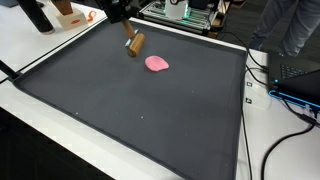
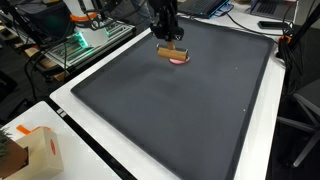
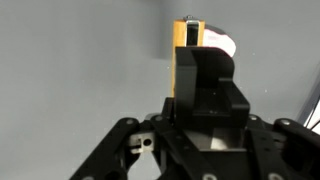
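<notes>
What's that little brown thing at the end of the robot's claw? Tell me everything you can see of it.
The wooden roller is a small oblong piece, tan-brown in both exterior views and orange-yellow in the wrist view. It looks like plain wood. It sits at the tip of the gripper, whose fingers appear closed on it, and it is tilted rather than lying flat. It is over the far part of the dark mat. It does not touch the mat. A pink lump lies close by, apart from it.
</notes>
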